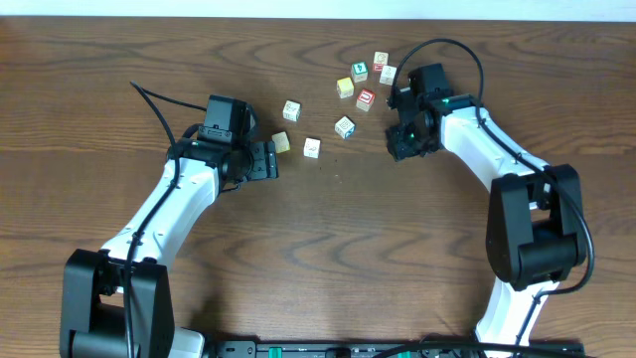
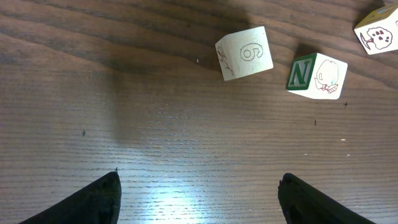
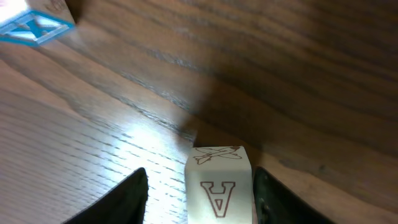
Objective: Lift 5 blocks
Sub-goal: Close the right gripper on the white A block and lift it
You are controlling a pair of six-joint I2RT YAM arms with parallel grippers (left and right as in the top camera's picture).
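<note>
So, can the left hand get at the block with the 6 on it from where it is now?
Probably yes. The left hand is open wide and the 6 block lies ahead of it across bare table, with nothing between. The green N block sits apart to one side.

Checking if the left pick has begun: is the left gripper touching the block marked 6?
Apart. The left wrist view shows bare table between the open left gripper and the 6 block.

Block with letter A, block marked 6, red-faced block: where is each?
block with letter A (image 3: 219, 193), right wrist view, lettered face
block marked 6 (image 2: 244, 53), left wrist view, numbered face
red-faced block (image 1: 366, 97), overhead view, red face
</note>
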